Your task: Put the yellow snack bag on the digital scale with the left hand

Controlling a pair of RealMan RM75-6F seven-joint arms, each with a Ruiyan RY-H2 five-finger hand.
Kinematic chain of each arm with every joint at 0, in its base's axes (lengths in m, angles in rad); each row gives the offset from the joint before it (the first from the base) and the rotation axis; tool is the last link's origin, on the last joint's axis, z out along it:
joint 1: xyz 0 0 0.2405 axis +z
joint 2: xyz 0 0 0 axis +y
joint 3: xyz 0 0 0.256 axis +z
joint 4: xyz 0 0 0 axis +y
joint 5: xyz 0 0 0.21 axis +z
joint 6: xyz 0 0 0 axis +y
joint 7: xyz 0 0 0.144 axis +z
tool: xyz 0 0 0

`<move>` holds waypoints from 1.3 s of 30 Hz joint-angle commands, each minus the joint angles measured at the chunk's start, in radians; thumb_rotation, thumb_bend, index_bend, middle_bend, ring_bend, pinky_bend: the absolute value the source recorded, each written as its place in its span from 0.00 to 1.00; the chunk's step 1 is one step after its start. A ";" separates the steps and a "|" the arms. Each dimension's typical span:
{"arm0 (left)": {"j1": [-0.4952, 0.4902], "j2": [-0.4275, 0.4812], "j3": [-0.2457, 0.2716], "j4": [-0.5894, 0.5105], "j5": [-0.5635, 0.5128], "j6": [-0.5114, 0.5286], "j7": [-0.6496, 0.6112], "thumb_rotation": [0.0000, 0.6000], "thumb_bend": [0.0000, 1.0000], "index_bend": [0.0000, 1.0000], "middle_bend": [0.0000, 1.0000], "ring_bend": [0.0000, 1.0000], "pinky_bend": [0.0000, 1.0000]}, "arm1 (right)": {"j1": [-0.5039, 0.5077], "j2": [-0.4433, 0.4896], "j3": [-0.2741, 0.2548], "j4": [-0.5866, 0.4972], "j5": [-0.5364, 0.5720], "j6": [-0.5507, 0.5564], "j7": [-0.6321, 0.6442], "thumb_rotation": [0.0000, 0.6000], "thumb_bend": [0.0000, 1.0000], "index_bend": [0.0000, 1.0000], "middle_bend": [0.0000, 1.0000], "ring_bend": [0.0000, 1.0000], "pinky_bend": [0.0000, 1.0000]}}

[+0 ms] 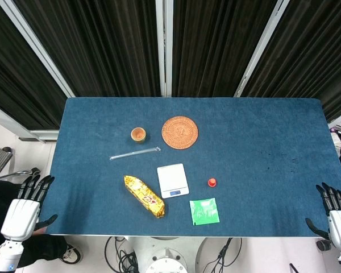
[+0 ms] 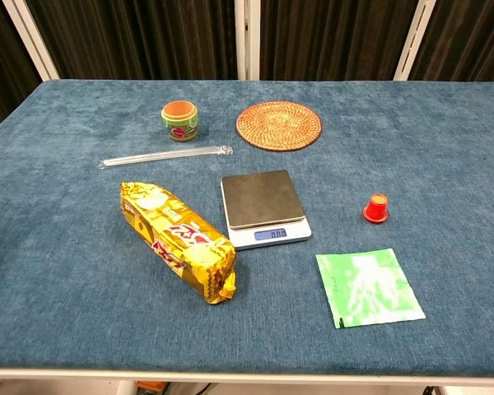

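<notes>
The yellow snack bag point(image 2: 178, 240) lies flat on the blue table point(image 2: 445, 140), just beside the left edge of the digital scale point(image 2: 264, 207) and angled away from it, so it's not on the platform yet. The scale display is lit, but I can't read it from the head view. My left hand point(image 1: 24, 211) sits off the table's near left corner, fingers apart, holding nothing. My right hand point(image 1: 336, 213) is at the near right corner, likewise released and partly cut off by the frame. Neither shows in the chest view. Around the scale there's a green packet point(image 2: 368, 287), a small red cap point(image 2: 376, 208), a woven mat point(image 2: 278, 125), a little cup point(image 2: 180, 120) and a clear straw point(image 2: 165, 155).
</notes>
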 commanded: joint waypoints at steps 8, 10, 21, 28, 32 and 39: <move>0.003 0.002 0.004 -0.003 0.011 0.006 0.001 1.00 0.09 0.06 0.07 0.00 0.00 | -0.004 0.000 -0.001 0.004 -0.003 0.009 0.007 1.00 0.17 0.00 0.00 0.00 0.06; -0.005 0.003 0.007 -0.007 0.033 0.007 -0.005 1.00 0.09 0.06 0.07 0.00 0.00 | -0.008 0.003 0.002 0.003 -0.001 0.016 0.012 1.00 0.17 0.00 0.00 0.00 0.06; -0.167 -0.024 0.011 -0.107 0.198 -0.168 0.066 1.00 0.09 0.07 0.07 0.00 0.00 | -0.008 0.038 0.010 -0.043 -0.005 0.031 0.024 1.00 0.17 0.00 0.00 0.00 0.06; -0.313 -0.120 -0.041 -0.131 0.179 -0.388 0.154 1.00 0.09 0.06 0.07 0.00 0.00 | -0.002 0.049 0.008 -0.078 -0.015 0.028 -0.013 1.00 0.17 0.00 0.00 0.00 0.06; -0.386 -0.196 -0.066 -0.099 0.151 -0.484 0.160 1.00 0.09 0.04 0.07 0.00 0.00 | -0.001 0.054 0.009 -0.082 -0.011 0.024 -0.022 1.00 0.17 0.00 0.00 0.00 0.06; -0.488 -0.326 -0.099 0.038 0.097 -0.583 0.120 1.00 0.09 0.02 0.05 0.00 0.00 | -0.001 0.069 0.016 -0.085 0.002 0.021 -0.009 1.00 0.17 0.00 0.00 0.00 0.06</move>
